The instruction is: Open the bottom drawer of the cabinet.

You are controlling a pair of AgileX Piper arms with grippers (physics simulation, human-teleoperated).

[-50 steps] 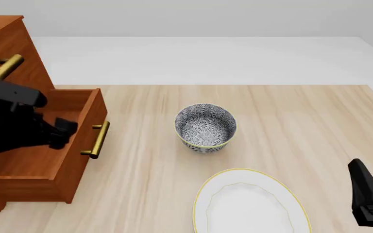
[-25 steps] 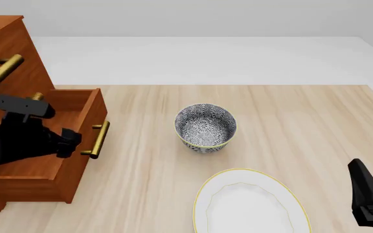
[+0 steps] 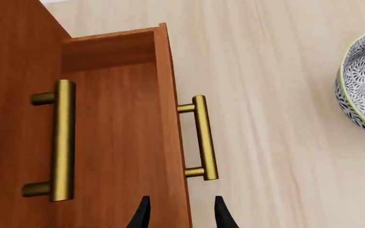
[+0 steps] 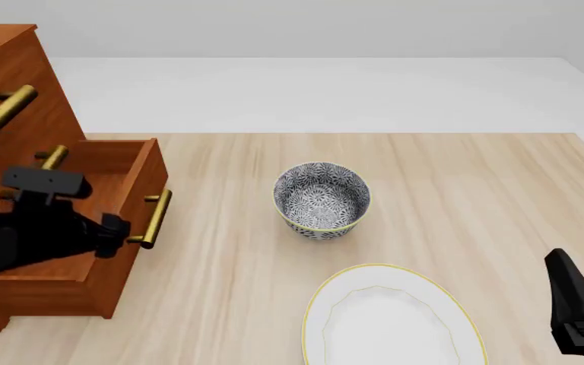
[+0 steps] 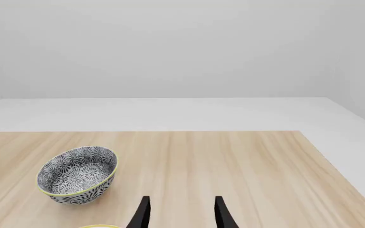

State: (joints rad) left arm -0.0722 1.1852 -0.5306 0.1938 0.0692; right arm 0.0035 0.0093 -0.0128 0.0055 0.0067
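Front view: the cabinet [image 4: 13, 84] is set at the table's left edge, and the bottom drawer [image 4: 89, 228] is seen pulled well out over the wooden table [image 4: 455, 190], its brass handle [image 4: 152, 219] facing the patterned bowl [image 4: 322, 199]. A white plate [image 4: 388, 319] is seen at the near edge.

Left gripper [image 4: 109, 232] is held above the drawer's front edge, just behind the handle. In the left wrist view its fingertips [image 3: 143, 213] are parted with a narrow gap, and nothing is gripped; the drawer front lies beneath them, though contact cannot be judged. The middle drawer's handle [image 3: 62, 140] is visible alongside.

Right gripper [image 5: 179, 213] is parked low at the near right, well apart from everything, parted and empty.

Judgement: the drawer appears open, so the task looks almost done. If more travel is wanted, the handle should be taken at mid-bar, squarely, and drawn straight along the drawer's run. Sideways drag should be avoided, lest the drawer bind or the cabinet shift. Otherwise a clean upward retreat is advised.

No brands, labels or writing are seen anywhere.
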